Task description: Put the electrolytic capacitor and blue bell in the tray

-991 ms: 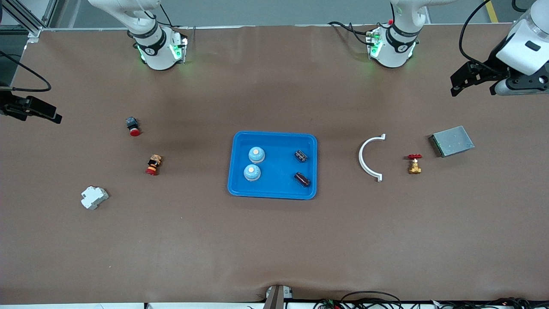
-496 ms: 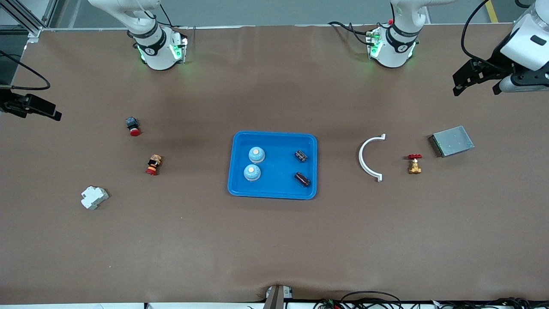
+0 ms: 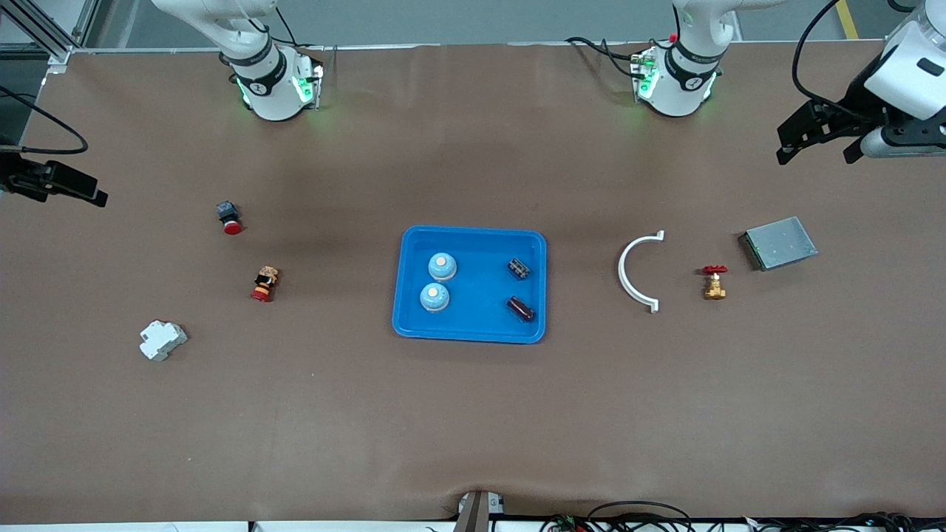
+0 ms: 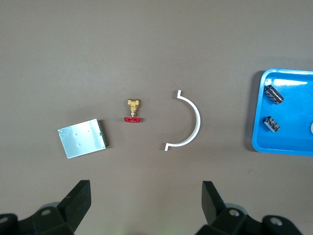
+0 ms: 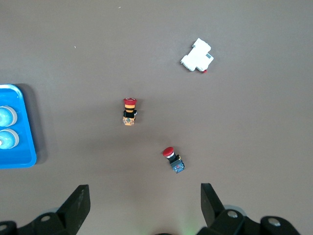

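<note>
The bright-blue tray (image 3: 480,325) lies mid-table. In it stand two blue bells (image 3: 442,266) (image 3: 434,297) toward the right arm's end. Two dark electrolytic capacitors (image 3: 519,268) (image 3: 520,309) lie in it toward the left arm's end. My left gripper (image 3: 817,151) hangs open and empty over the left arm's end of the table. Its wrist view shows the gripper (image 4: 145,186), the tray (image 4: 293,112) and the capacitors (image 4: 274,94) (image 4: 271,123). My right gripper (image 3: 66,188) hangs open and empty over the right arm's end. Its wrist view shows the gripper (image 5: 145,188), the tray (image 5: 27,142) and the bells (image 5: 6,116) (image 5: 7,138).
A white half-ring (image 3: 635,272), a brass valve with a red handle (image 3: 714,282) and a grey metal box (image 3: 779,242) lie toward the left arm's end. Two red-capped push buttons (image 3: 228,216) (image 3: 264,284) and a white breaker (image 3: 162,339) lie toward the right arm's end.
The left gripper has barely shifted. The right gripper has barely shifted. Nothing in the tray has moved.
</note>
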Action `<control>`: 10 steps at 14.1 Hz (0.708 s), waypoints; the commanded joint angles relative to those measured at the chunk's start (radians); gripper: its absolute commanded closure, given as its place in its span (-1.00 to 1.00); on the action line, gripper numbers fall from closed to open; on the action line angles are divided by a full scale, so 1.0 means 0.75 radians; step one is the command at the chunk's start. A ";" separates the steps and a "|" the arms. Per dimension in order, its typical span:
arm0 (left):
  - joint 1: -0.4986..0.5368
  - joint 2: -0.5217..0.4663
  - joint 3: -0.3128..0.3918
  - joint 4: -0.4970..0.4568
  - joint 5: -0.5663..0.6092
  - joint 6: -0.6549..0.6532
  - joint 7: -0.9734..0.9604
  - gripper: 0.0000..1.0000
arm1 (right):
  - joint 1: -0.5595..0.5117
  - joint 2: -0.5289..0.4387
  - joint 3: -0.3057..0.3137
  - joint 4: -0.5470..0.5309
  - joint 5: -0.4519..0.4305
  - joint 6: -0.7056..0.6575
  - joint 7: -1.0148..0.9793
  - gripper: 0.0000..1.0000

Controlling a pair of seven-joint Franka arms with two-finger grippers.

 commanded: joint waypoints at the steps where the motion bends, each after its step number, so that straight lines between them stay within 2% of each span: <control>1: 0.012 0.010 -0.001 0.028 -0.017 -0.011 0.027 -1.00 | 0.006 -0.021 0.002 -0.003 -0.003 -0.014 0.001 -1.00; 10: 0.012 0.024 0.003 0.026 -0.015 -0.013 0.029 -1.00 | 0.010 -0.019 0.002 -0.005 -0.003 -0.012 0.001 -1.00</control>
